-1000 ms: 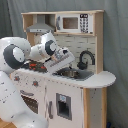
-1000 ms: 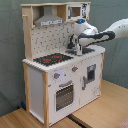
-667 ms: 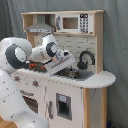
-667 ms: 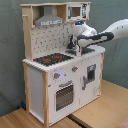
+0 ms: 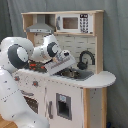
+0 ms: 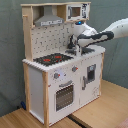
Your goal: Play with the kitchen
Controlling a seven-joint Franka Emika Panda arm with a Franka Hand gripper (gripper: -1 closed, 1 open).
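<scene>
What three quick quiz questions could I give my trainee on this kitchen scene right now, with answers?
1. True or false: the gripper is over the sink side of the kitchen, not over the stovetop.
2. Which item sits above the stovetop in the second exterior view: (a) the microwave, (b) the grey hood, (c) the faucet?
3. What colour are the rings on the stovetop?

Key: 1 true; 2 b; 3 red.
</scene>
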